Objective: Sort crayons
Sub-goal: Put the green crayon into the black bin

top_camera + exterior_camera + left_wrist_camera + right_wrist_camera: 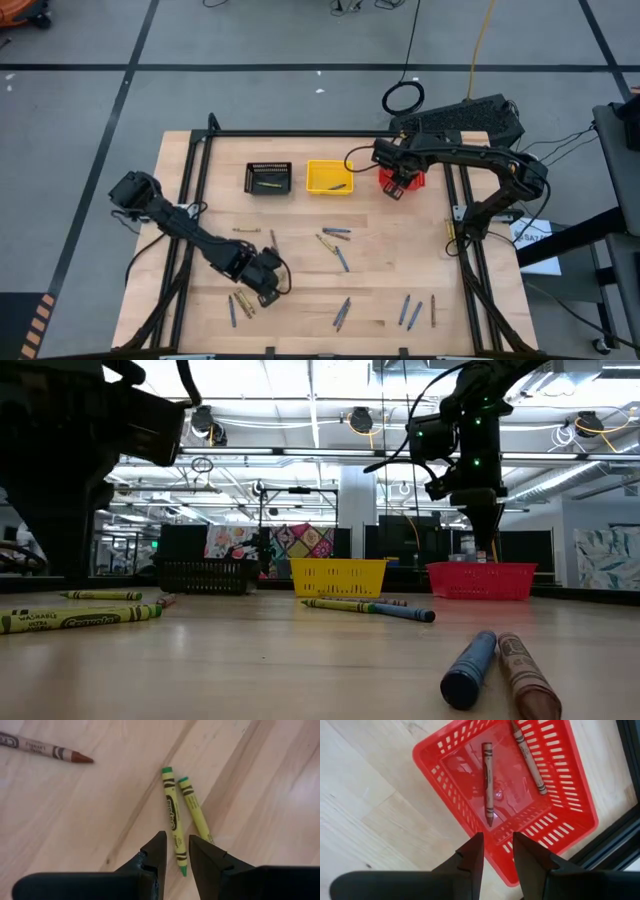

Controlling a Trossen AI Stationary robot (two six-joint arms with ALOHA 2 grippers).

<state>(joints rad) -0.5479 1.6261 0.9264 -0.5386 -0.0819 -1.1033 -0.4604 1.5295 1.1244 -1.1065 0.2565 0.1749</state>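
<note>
Crayon (173, 819) between open left pincer (176, 851) tips.

Wooden table (300, 330); three baskets (329, 177) and scattered crayons (341, 313) on it.

A yellow-green crayon (75, 618) at nine o'clock in the low view reads "Crayola", seemingly "washable" before it. Most other crayon wrappers are too blurred to read.
</note>
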